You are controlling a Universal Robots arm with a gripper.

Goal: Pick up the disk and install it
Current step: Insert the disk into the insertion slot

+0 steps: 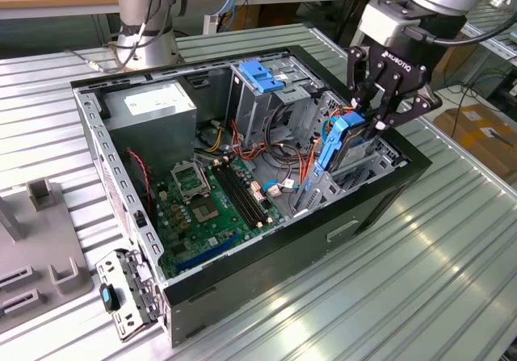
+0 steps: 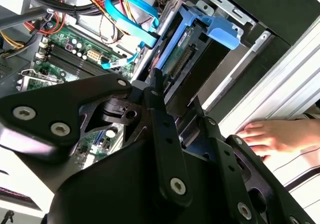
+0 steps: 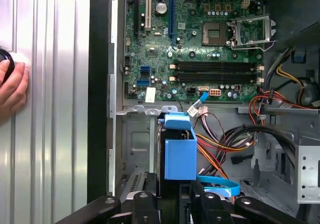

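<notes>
The disk stands on edge in its blue carrier, held over the drive bay at the front corner of the open computer case, on the exterior view's right. My gripper comes down from above with its black fingers closed on the disk's upper end. In the first wrist view the blue carrier rises between my gripper fingers. The second wrist view shows the disk with its blue tab, not yet seated, by the bay's metal rail, just past my gripper.
Inside the case lie the green motherboard, a grey power-supply box, a drive cage with a blue latch and orange and blue cables. A person's hand rests on the ribbed table beside the case. A grey fixture stands at the exterior view's left.
</notes>
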